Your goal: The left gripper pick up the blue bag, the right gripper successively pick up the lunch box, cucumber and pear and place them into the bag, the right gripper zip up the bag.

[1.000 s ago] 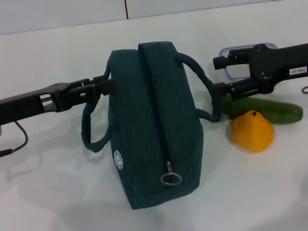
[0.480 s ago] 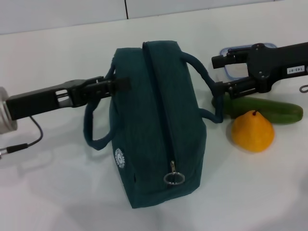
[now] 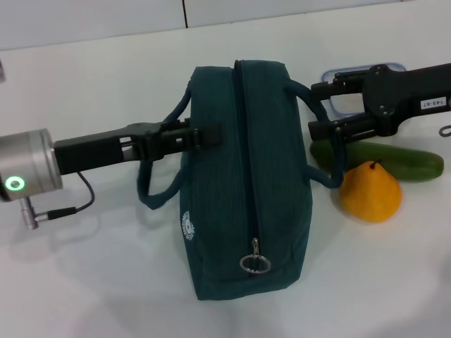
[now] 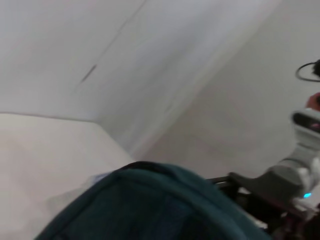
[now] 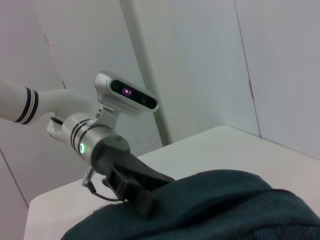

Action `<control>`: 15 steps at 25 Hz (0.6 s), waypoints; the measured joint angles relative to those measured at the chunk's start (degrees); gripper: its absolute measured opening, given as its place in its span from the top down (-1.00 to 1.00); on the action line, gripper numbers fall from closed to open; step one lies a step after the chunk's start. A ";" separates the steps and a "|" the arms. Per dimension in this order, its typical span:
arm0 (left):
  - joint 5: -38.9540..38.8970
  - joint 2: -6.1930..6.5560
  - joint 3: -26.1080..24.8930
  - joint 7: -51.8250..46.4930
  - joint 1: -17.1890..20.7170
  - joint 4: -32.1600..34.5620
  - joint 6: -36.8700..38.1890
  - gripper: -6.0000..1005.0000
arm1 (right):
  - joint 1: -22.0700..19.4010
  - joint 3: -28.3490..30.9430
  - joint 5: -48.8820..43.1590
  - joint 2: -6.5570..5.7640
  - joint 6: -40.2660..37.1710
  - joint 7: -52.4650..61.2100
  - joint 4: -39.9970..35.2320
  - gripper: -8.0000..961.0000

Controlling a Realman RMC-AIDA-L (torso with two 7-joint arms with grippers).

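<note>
A small white label (image 3: 432, 103) sits on the right arm (image 3: 402, 88), its characters too small to read; a round white emblem (image 3: 189, 225) on the blue bag (image 3: 243, 183) is likewise illegible

left end effector (image 3: 204, 135) at blue bag (image 3: 246, 204) | pear (image 3: 371, 191) beside cucumber (image 3: 384, 158)

You get bright, even light from overhead; the worktop (image 3: 84, 282) shows only faint, soft shadows. Your left wrist view is blurred; no glare anywhere.
</note>
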 joint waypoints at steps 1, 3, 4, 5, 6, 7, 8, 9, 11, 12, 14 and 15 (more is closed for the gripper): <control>0.16 0.01 0.00 0.18 0.00 0.55 -1.11 -0.56 | -0.05 0.04 0.00 0.00 0.00 -0.01 -0.01 -0.75; 0.30 0.15 0.00 0.36 0.02 1.24 -2.61 -0.56 | -0.12 0.07 -0.01 -0.01 0.00 -0.01 -0.01 -0.75; 0.32 0.20 0.00 0.38 0.04 1.30 -2.98 -0.56 | -0.14 0.10 -0.01 0.00 -0.01 -0.01 -0.01 -0.75; 0.32 0.26 0.00 0.37 0.06 1.27 -3.18 -0.56 | -0.15 0.18 -0.01 0.00 -0.01 -0.01 -0.01 -0.75; 0.24 0.40 0.00 0.37 0.07 1.18 -3.16 -0.56 | -0.15 0.23 -0.01 -0.01 -0.01 0.00 -0.01 -0.75; 0.03 0.53 0.00 0.36 0.10 1.14 -3.08 -0.56 | -0.16 0.27 -0.01 -0.01 -0.01 -0.01 -0.02 -0.75; -0.25 0.62 -0.01 0.36 0.18 1.13 -2.98 -0.56 | -0.18 0.28 -0.01 0.00 -0.01 -0.04 -0.01 -0.75; -0.92 0.72 -0.03 0.41 0.36 1.10 -2.88 -0.56 | -0.20 0.29 -0.01 -0.01 -0.02 -0.12 -0.02 -0.75; -1.60 0.73 -0.06 0.83 0.67 1.07 -2.86 -0.56 | -0.23 0.29 -0.01 -0.01 -0.03 -0.39 -0.01 -0.75; -1.89 0.74 -0.07 1.56 0.87 1.07 -2.86 -0.56 | -0.24 0.29 -0.01 -0.01 -0.03 -0.58 0.02 -0.75; -2.17 0.71 -0.08 3.28 1.17 1.28 -2.86 -0.56 | -0.28 0.29 0.05 -0.01 -0.04 -0.99 0.28 -0.75; -2.37 0.68 -0.09 4.12 1.32 1.39 -2.86 -0.56 | -0.31 0.29 0.12 0.00 -0.04 -1.16 0.40 -0.75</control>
